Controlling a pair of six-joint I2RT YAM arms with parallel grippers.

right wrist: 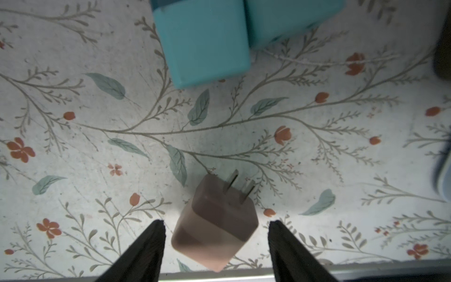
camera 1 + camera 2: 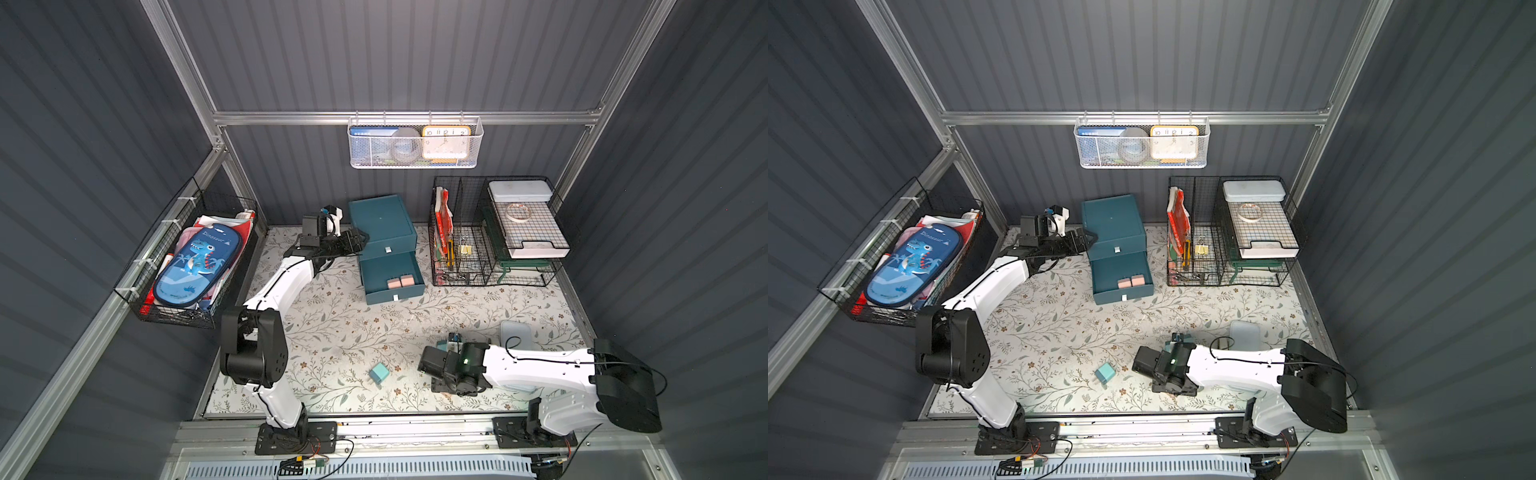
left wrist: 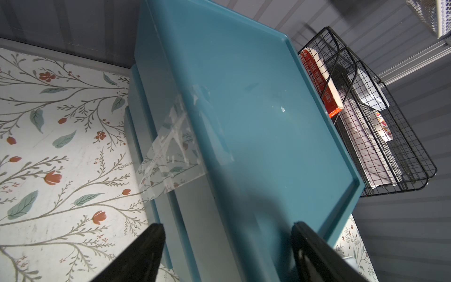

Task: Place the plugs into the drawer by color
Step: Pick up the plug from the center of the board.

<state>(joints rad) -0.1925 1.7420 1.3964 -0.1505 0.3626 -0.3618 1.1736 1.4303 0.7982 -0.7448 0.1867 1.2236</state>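
We see the right fingers (image 1: 144, 251) spread wide around a pink plug (image 1: 214, 224), not touching it. The left fingers (image 3: 144, 256) gape at the teal drawer (image 3: 244, 122). Floral desk (image 1: 73, 146), grey walls (image 2: 415, 62).

Pink plugs (image 2: 393, 284): two in open drawer (image 2: 376, 270), one more pink plug (image 1: 214, 224) on counter (image 1: 73, 146); three in all.
Green plugs (image 1: 207, 41): two side by side in right wrist view; single green plug (image 2: 379, 372) in both top views.
Cabinet (image 2: 380, 216): one; white pull tabs (image 2: 388, 249) showing: two.
Robot arms (image 2: 282, 282): two.
Hanging baskets: two, white basket (image 2: 374, 153) and black basket (image 2: 183, 318).
Clock (image 2: 446, 141): one.
Pencil case (image 2: 195, 266): one.
Tape roll (image 2: 518, 212): one.
Flat grey box (image 2: 515, 330): one.
White box (image 2: 519, 192): one.
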